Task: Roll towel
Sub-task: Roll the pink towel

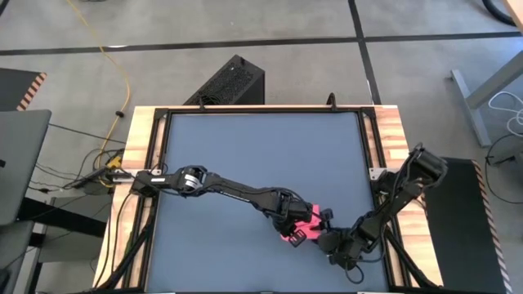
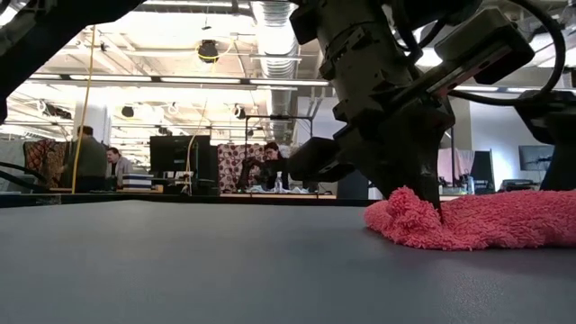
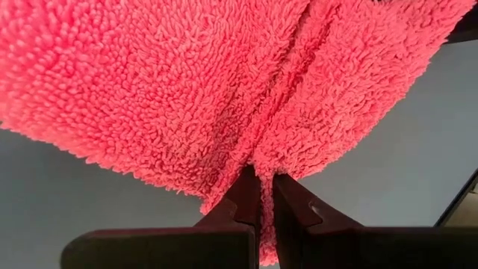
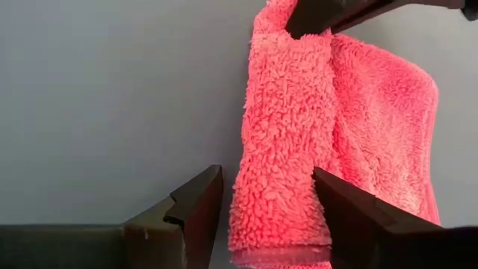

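the towel lies bunched on the table, toward its near right part, with both arms crowded over it. the left gripper is pinched tight on a fold of the pink pile, the cloth fanning out from between its closed fingers. the right gripper stands wide, its two fingers straddling a doubled edge of the towel with cloth between them but not yet squeezed; from the right wrist view a dark fingertip of the other arm sits on the far end of that same fold.

risks, as a judgement: the two grippers are very close together, so a small misjudged move could knock one against the other. if the right one closes too near the edge, the plush fabric could slip out and the fold would spring open. if the left one pulls while the right is not yet gripping, the whole towel may drag across the smooth table rather than roll. the roll could also come out lopsided, since the cloth is already bunched unevenly in the low view.

no brand, label or readable writing shows on the towel, the arms or the table.
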Available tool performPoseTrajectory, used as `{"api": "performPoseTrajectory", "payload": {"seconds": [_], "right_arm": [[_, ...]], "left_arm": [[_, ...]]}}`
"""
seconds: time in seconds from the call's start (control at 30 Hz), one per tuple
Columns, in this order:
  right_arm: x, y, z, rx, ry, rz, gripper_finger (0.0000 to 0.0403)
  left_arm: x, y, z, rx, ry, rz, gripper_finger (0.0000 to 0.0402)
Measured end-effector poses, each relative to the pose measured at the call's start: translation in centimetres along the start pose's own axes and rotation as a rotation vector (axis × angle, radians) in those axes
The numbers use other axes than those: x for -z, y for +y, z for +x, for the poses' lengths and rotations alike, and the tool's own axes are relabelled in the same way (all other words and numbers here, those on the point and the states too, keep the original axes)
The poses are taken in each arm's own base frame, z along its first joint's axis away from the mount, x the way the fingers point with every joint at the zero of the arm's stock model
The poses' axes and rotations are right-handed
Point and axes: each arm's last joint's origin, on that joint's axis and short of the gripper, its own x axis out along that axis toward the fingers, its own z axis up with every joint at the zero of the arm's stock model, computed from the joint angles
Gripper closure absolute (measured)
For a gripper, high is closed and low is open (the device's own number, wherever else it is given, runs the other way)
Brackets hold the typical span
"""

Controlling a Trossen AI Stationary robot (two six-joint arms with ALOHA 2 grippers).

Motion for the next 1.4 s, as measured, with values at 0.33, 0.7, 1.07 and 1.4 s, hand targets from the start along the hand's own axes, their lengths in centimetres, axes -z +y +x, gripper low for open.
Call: {"api": "performPoseTrajectory", "payload": {"seconds": [0.33,0.7,1.07,1.4], "right_arm": [[0.3,-0.7,0.2,0.09,0.013,-0.015,0.0234],[0.3,-1.2,0.4,0.074,0.079,0.044,0.037],[-0.2,-1.2,0.3,0.033,0.111,0.157,0.0351],[-0.2,-1.1,0.3,0.024,0.114,0.161,0.0348]], "left_arm": [[-0.1,-0.1,0.0,0.008,-0.007,0.001,0.0401],[0.1,-1.2,-0.7,-0.048,-0.118,0.057,0.0388],[1.1,-2.7,-2.0,-0.102,-0.156,0.203,0.0376],[2.4,-3.6,-1.7,-0.047,-0.093,0.246,0.0282]]}}
